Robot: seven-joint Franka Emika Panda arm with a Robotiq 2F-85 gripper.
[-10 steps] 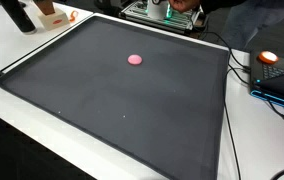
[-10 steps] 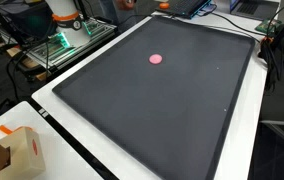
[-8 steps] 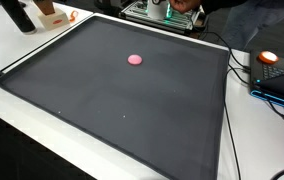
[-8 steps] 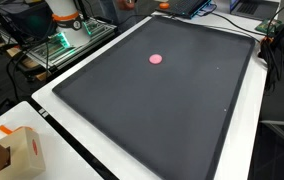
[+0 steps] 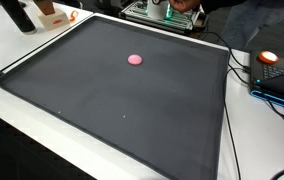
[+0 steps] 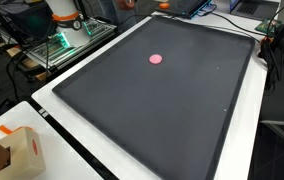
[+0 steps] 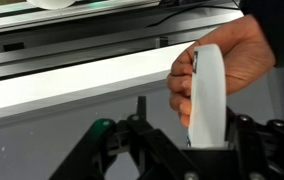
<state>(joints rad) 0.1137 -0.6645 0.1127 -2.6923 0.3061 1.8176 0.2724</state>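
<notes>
Closest thing to the gripper (image 7: 187,160) is a flat white piece (image 7: 208,95), standing on edge right of center in the wrist view. A person's hand (image 7: 230,60) comes in from the upper right of the frame w/ its fingers (image 7: 182,80) wrapped around the piece's left edge. The bottom end of the piece drops in among the black gripper parts along the lower edge, closer to the right-hand one. The jaws look spread, but I can't tell if they're actually pinching the piece or just sitting around it, too much is cut off at the bottom. Behind it a white ledge (image 7: 72,88) runs across the frame, tilted up toward the right.

In both exterior views the arm itself is basically out of shot. What you do get is a small pink disc (image 5: 134,59) (image 6: 155,58) lying alone on the big black mat (image 5: 102,115) (image 6: 162,115), upper-middle of the mat, well apart from everything else. In an exterior view a dark sleeve (image 5: 232,15) sits at the top right, and an orange light (image 5: 269,57) glows at the right edge. In an exterior view a cardboard box (image 6: 17,152) sits in the lower left corner on the white table (image 6: 67,150).

Vs. the frames from 0.7 and 0.5 s ago: no diff that I can spot in the exterior views. The disc is in the same spot, and the mat, box and sleeve are all unchanged.
</notes>
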